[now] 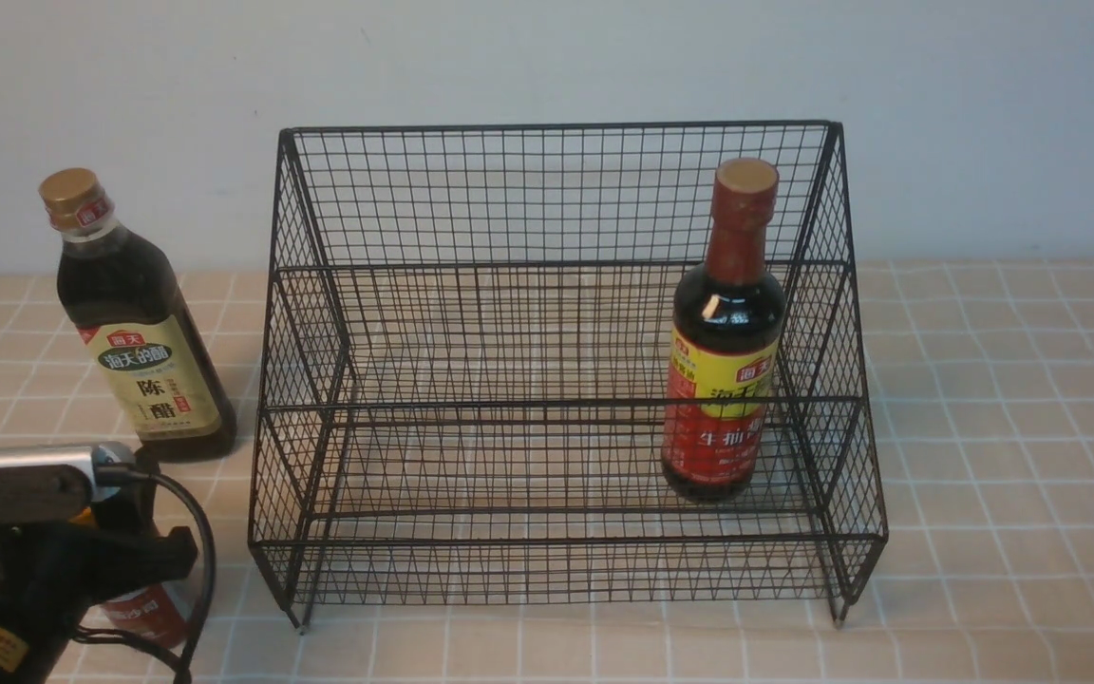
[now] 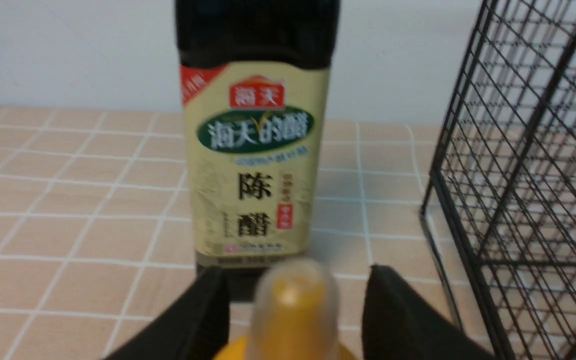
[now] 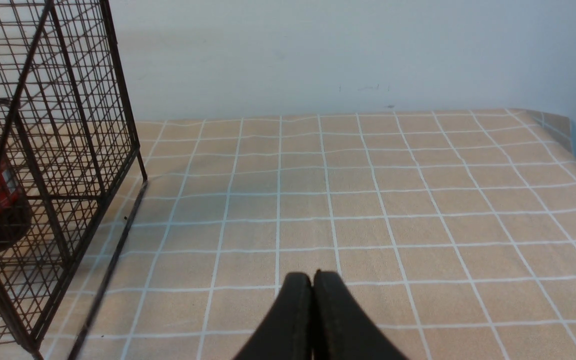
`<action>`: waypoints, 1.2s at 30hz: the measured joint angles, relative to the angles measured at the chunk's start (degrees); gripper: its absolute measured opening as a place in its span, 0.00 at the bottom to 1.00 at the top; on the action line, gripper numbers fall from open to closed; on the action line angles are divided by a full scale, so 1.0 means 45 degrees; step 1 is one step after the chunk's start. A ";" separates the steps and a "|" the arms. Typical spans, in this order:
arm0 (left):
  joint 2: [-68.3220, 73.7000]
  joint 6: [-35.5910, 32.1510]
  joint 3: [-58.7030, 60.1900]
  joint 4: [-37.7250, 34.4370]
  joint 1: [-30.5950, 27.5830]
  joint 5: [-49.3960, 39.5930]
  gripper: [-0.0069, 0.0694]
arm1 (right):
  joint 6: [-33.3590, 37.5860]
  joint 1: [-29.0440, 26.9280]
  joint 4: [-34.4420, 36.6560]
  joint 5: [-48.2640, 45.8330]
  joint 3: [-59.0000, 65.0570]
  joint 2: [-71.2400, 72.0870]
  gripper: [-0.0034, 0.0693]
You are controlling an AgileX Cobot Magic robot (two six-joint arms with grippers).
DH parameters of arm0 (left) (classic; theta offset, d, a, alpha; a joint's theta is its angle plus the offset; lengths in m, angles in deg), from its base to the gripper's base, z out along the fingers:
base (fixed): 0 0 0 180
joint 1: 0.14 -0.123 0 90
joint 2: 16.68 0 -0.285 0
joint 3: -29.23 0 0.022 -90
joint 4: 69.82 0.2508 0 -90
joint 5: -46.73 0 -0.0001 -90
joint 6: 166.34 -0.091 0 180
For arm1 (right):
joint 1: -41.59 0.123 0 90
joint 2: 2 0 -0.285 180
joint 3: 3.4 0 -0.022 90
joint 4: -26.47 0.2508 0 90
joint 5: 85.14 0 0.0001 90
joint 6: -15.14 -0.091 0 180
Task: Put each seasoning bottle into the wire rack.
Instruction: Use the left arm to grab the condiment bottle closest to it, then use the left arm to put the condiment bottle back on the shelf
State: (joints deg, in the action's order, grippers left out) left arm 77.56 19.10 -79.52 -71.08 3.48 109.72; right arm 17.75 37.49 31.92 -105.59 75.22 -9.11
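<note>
You've got a dark gold-capped bottle (image 1: 148, 332) upright on the bench (image 1: 1012, 456), left of the wire rack (image 1: 556, 408); cream label reads 海天, 海天的醋, 陈醋. Red-necked bottle (image 1: 726, 351) stands in the rack's right part, yellow-red label, 海天 readable. Small red sauce bottle (image 2: 295, 310), yellow nozzle under a clear cap, sits between your left hand's (image 2: 295, 300) spread fingers, visible gaps both sides, nearer you than the gold-capped one; its label is mostly hidden. Right hand (image 3: 314, 280) is closed, empty, right of the rack.
</note>
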 joint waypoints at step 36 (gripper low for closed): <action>-0.9399 0.0918 -0.5458 0.2087 0.3476 -1.3155 0.43 | 0.0224 0.0000 0.0000 -0.0003 0.0000 0.0000 0.03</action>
State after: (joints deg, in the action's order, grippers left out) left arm 35.27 23.23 -104.08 -61.69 19.12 50.52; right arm 18.76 37.49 31.92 -105.60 75.22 -9.11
